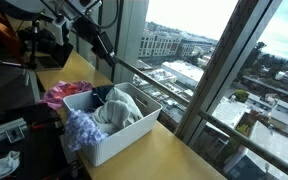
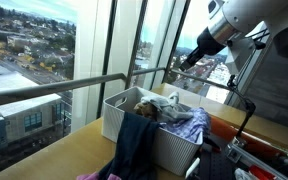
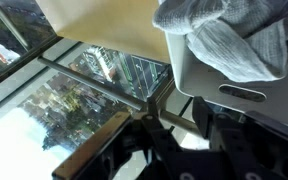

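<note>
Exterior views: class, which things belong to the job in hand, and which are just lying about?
In the job: hand, white basket, grey cloth inside it, navy garment over its wall.
Lying about: pink garment beside the basket.

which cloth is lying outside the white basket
The pink cloth, on the table beside the basket; the others sit in it or hang over its rim.

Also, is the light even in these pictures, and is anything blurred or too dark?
In both exterior views the sky is washed out and the room side dim, the white basket evenly lit; in the wrist view the pincer is a dark, underexposed shape and the grey cloth looks soft, slightly blurred.
</note>
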You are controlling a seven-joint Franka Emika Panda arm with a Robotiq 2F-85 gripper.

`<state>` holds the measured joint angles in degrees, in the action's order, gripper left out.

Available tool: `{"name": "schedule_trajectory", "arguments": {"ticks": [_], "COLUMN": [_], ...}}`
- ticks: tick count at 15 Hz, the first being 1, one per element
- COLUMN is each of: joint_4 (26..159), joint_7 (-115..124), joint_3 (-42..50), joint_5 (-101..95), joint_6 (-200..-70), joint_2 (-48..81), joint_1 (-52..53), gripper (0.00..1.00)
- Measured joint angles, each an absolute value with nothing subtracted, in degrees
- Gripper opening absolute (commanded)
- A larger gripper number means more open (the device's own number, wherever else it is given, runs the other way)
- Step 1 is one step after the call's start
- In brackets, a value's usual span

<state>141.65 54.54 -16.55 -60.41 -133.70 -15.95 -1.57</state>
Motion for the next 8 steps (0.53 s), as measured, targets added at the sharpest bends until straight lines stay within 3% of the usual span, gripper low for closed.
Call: {"name": "schedule_trajectory", "arguments": {"ticks": [2,3,5,8], "joint_4": [141.48,141.48,141.49,141.46], "joint_7": [54.54,54.54,54.54,54.90], "joint_3": [-16.55,-16.55,-16.16,-15.52], "joint_5": [-60.42,-60.42,-60.42,-59.62], "joint_6": [-133.63,-133.62,-133.61,-134.10], "joint_2": [-15.96,-15.96,-15.92,-14.68], "joint_1": [-1.57,-1.57,-1.18,1.69], "gripper": [0.42,0.67,0.75,0.95]}}
